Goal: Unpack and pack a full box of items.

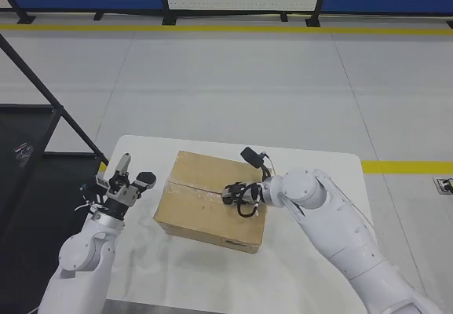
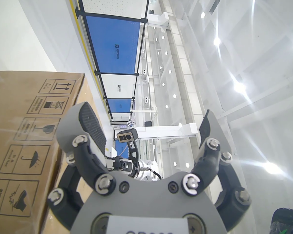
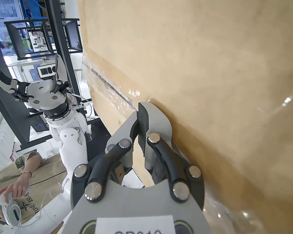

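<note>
A closed brown cardboard box (image 1: 210, 200) sits in the middle of the white table (image 1: 320, 169), its top seam sealed with clear tape (image 3: 109, 88). My right gripper (image 1: 231, 193) lies on the box top at the seam, shut with its fingertips (image 3: 142, 120) pressed together against the cardboard (image 3: 197, 62), holding nothing I can see. My left gripper (image 1: 129, 174) is raised beside the box's left side, pointing upward and open, with nothing between its pads (image 2: 91, 122). The printed side of the box (image 2: 31, 132) stands close to the left gripper (image 2: 149, 125).
A black metal frame (image 1: 38, 94) stands at the table's left, with a dark surface below it. The table's left edge lies just beside my left arm. Bare tabletop runs along the front and the right of the box.
</note>
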Controlling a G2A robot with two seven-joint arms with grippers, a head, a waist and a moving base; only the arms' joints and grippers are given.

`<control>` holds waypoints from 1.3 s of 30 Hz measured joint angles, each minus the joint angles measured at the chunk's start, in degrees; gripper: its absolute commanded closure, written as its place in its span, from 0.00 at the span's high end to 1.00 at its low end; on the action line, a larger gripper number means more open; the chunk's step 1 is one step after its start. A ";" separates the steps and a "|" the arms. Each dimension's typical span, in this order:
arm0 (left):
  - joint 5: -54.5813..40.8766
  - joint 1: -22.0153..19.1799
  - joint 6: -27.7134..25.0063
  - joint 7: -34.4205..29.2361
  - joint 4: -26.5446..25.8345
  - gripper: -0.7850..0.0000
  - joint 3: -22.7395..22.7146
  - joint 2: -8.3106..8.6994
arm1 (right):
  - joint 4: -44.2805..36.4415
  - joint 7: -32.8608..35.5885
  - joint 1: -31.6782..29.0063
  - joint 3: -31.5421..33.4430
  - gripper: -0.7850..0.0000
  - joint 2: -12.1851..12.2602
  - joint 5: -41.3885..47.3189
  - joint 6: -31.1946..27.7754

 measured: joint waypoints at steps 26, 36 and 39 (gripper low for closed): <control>0.01 -0.96 0.14 -0.35 0.87 1.00 0.35 0.11 | -16.48 3.64 -12.40 12.11 0.00 5.85 -8.93 7.33; 0.27 -1.12 0.04 -0.01 1.16 1.00 0.70 0.10 | -20.80 3.51 -16.06 16.38 0.00 7.35 -9.55 8.82; 0.29 -1.13 -0.04 0.00 1.33 1.00 0.74 0.11 | -22.90 2.09 -17.05 16.98 0.00 7.42 -8.09 8.15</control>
